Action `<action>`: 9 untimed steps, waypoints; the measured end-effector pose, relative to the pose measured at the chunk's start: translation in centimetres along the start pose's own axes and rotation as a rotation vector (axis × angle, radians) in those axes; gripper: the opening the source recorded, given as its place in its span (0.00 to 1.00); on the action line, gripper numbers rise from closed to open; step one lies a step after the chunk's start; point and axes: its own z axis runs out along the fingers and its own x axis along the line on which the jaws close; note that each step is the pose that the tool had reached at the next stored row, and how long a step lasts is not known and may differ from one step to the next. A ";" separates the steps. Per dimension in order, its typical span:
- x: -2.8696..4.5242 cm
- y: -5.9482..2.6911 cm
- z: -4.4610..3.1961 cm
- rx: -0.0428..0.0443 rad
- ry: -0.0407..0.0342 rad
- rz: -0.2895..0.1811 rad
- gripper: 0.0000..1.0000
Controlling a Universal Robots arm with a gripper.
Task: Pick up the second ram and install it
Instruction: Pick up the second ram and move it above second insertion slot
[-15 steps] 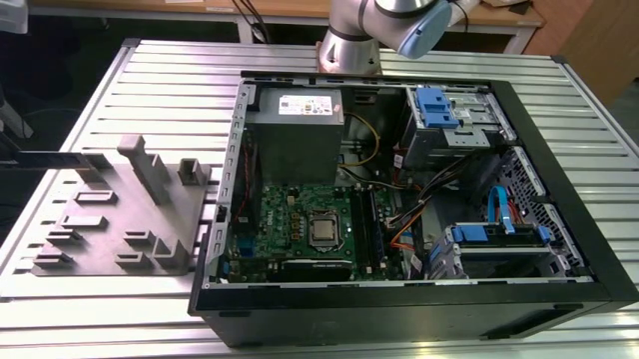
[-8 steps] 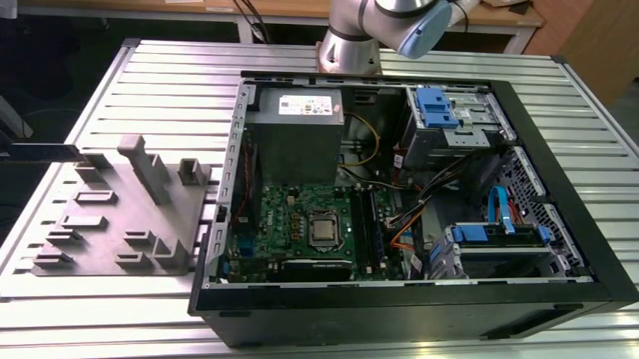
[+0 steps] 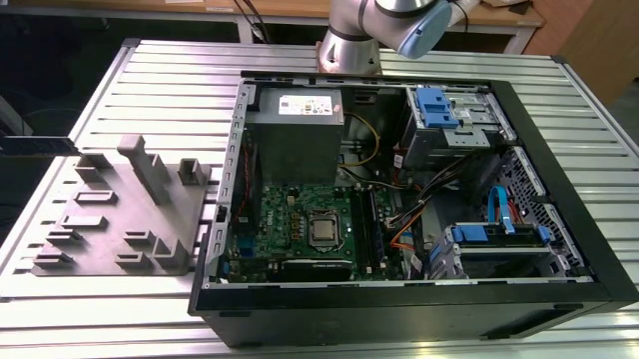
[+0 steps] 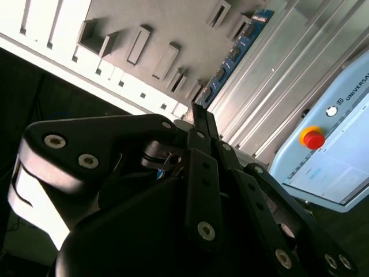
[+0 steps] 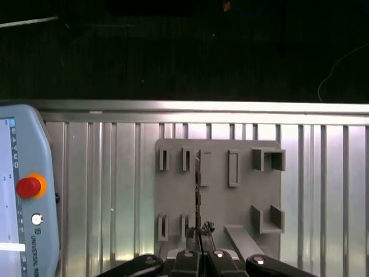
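Note:
My gripper is shut on one end of the second ram, a long narrow blue-edged stick with dark chips. In the first wrist view the ram shows edge-on as a thin dark line running from the gripper out over the grey slotted holder block. In the exterior view the ram hangs in the air at the exterior view's far left, just beyond the holder block and clear of its posts. The open computer case with the green motherboard lies to the exterior view's right.
The holder block carries upright posts and several slots on the ribbed metal table. A teach pendant with a red button lies near the table edge. Inside the case sit a grey power-supply box, drive cages with blue clips and loose cables.

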 end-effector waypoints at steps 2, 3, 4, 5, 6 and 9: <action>-0.01 0.00 -0.26 0.0003 0.0000 0.000 0.08; -0.01 0.00 -0.40 0.0003 0.0001 0.000 0.08; -0.01 0.00 -0.50 0.0006 0.0000 0.000 0.08; -0.02 0.01 -0.58 0.0011 -0.0001 0.000 0.08; -0.02 0.01 -0.68 0.0016 -0.0001 0.000 0.08; -0.03 0.01 -1.00 0.0021 -0.0001 0.000 0.08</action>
